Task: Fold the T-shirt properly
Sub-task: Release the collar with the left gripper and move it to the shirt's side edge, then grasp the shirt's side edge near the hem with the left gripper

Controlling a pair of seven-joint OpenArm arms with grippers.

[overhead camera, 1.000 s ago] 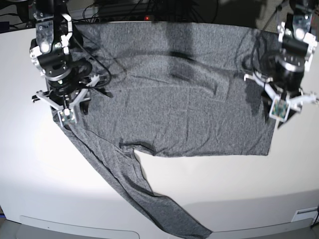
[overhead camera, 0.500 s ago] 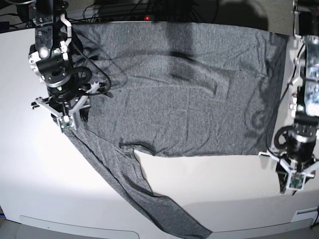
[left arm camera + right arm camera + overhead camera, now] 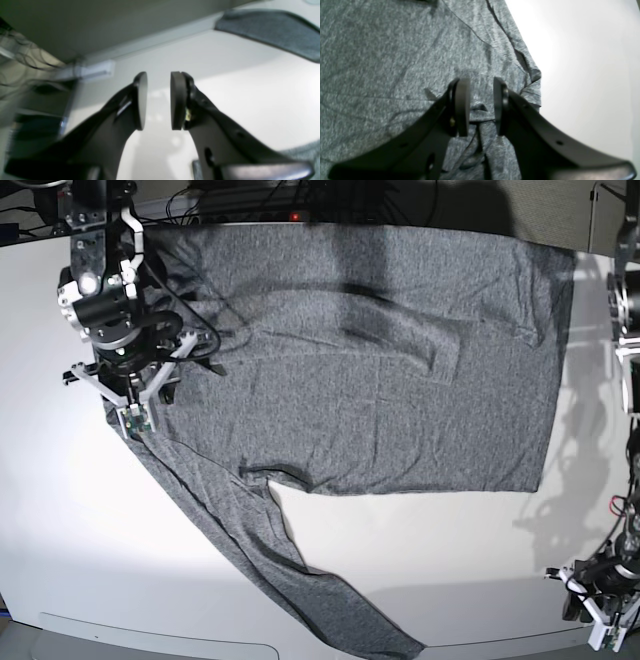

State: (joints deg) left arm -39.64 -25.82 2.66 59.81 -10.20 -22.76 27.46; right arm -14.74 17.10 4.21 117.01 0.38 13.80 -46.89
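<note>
The heather-grey T-shirt lies spread flat over the back half of the white table. One long sleeve runs diagonally down to the front edge. My right gripper hovers over the shirt's left side near the sleeve's root. In the right wrist view the right gripper is open above creased fabric near a hem, with nothing between the pads. My left gripper is at the table's front right corner, off the shirt. In the left wrist view the left gripper is open over bare table, with a sleeve end beyond.
Dark cables run along the table's back edge. The front edge of the table and a white strip at its right end lie close to the left gripper. The left arm's upper links stand at the right edge.
The left arm moved away from the shirt's right edge and swung toward the table's front right corner. The shirt's right side lies unchanged. The right arm shifted only slightly.
</note>
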